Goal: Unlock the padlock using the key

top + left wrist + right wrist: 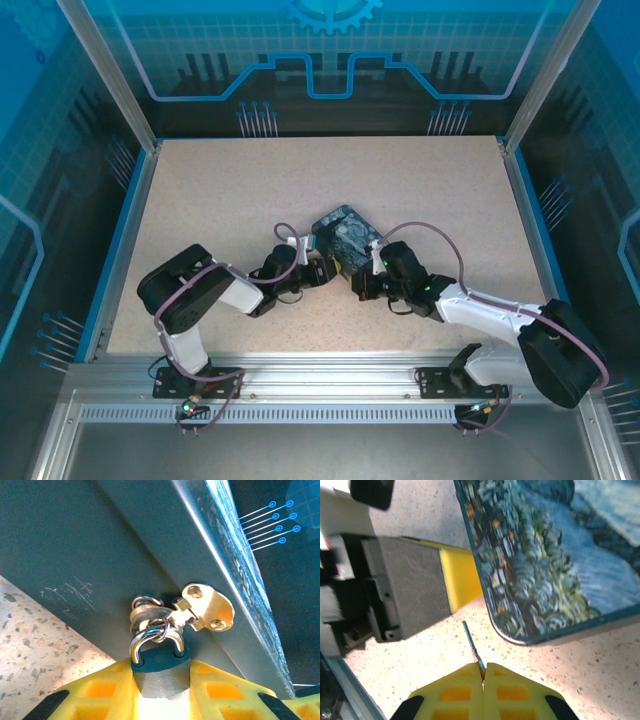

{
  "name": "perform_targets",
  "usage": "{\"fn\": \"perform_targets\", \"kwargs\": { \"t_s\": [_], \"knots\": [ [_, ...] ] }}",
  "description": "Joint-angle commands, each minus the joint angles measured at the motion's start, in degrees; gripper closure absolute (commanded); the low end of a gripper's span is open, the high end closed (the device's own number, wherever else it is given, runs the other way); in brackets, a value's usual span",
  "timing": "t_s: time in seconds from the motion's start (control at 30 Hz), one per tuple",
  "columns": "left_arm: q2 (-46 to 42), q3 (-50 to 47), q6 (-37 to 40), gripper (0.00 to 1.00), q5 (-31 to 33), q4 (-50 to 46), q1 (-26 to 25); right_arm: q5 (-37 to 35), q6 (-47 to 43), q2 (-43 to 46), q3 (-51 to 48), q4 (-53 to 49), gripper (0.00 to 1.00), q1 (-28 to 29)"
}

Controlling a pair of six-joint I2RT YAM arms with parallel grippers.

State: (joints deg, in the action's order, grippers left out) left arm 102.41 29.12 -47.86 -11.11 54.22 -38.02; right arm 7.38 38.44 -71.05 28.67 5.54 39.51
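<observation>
Here, the left end effector (161,687) pinches the blue-bodied padlock (160,661), the right end effector (483,672) a thin metal key (471,641).

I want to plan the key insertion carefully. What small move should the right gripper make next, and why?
Probably ease the right gripper toward the left gripper, bringing the key tip nearer the padlock. The key is pinched and points that way, with a gap between them. The left gripper clamps the padlock, which hangs on the tin's hasp. The keyhole is hidden.
</observation>
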Motion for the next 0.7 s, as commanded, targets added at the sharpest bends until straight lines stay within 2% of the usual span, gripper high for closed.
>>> {"fn": "perform_targets", "kwargs": {
  "t_s": [0.0,0.23,0.5,0.67],
  "knots": [
    [-1.75,1.48,-0.40,0.74,-1.72,0.47,0.24,-2.14,-1.38,-1.95,-0.29,0.96,0.99,0.70],
    [-2.82,1.37,-0.12,0.74,-1.65,-0.80,0.25,-3.99,-3.00,-4.26,2.07,-0.76,0.99,-1.00],
    [-3.62,2.07,0.98,0.74,-1.59,-2.94,0.06,-1.34,-5.72,-5.56,4.44,-1.23,0.99,-5.81],
    [-4.14,2.14,1.03,0.74,-1.50,-3.57,-0.01,-0.80,-6.40,-4.90,3.76,-1.60,0.99,-6.33]
  ]
}}
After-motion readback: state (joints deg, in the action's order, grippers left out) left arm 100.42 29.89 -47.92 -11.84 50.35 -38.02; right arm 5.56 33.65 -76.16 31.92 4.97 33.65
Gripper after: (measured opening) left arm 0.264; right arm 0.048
